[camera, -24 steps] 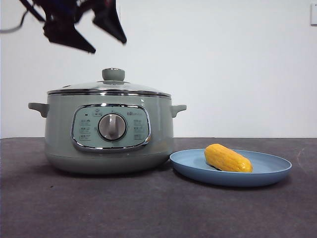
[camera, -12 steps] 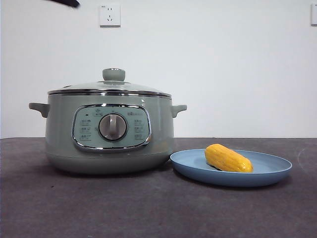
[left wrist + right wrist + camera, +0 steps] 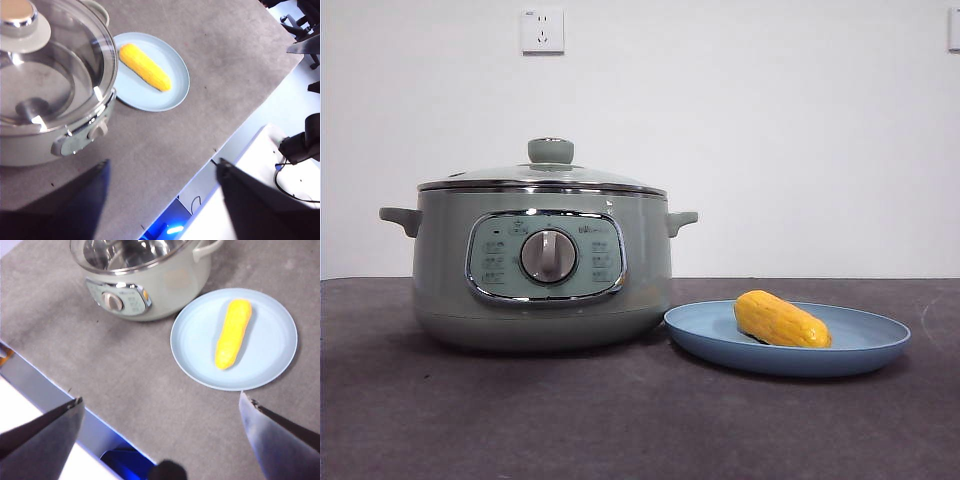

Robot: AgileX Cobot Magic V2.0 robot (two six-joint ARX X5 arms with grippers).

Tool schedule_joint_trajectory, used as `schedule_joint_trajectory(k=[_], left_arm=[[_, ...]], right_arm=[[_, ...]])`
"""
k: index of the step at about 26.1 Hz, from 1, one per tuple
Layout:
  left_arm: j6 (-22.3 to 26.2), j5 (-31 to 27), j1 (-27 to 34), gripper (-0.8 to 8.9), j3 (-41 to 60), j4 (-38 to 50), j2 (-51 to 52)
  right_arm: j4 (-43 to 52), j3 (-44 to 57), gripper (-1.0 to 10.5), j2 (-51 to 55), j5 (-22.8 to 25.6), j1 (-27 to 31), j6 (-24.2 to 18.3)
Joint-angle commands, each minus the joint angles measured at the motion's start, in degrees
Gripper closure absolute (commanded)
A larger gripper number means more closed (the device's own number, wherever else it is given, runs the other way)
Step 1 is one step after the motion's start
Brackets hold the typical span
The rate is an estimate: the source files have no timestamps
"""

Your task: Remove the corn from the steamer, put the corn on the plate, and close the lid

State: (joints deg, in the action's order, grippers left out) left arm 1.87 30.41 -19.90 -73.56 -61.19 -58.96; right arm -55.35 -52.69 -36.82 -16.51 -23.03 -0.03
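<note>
Lid (image 3: 542, 176) seated on steamer (image 3: 540, 290), corn (image 3: 781, 319) on plate (image 3: 880, 345) beside it, both grippers' fingers released, raised clear.

Front cam sits low at table height, looking level and close at the pot (image 3: 542, 265) with the plate (image 3: 860, 345) at its 3 o'clock. Both wrist cams look down from high up, well clear of the table (image 3: 125, 375). All three share pot, plate and corn (image 3: 145, 66).
</note>
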Motion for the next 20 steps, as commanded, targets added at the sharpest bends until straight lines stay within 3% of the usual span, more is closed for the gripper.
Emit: schedule_joint_trajectory(k=[1, 3, 20], left_arm=[[0.7, 0.1, 0.0, 7.54, 0.1, -0.7, 0.0], [1.2, 0.1, 0.0, 8.28, 0.1, -0.9, 0.0], [1.2, -0.3, 0.0, 8.15, 0.1, -0.5, 0.0]], right_arm=[[-0.6, 0.5, 7.9, 0.1, -0.1, -0.1, -0.7], [-0.7, 0.5, 9.7, 0.1, -0.1, -0.1, -0.7], [-0.6, 0.5, 9.5, 0.1, 0.3, 0.0, 0.2]])
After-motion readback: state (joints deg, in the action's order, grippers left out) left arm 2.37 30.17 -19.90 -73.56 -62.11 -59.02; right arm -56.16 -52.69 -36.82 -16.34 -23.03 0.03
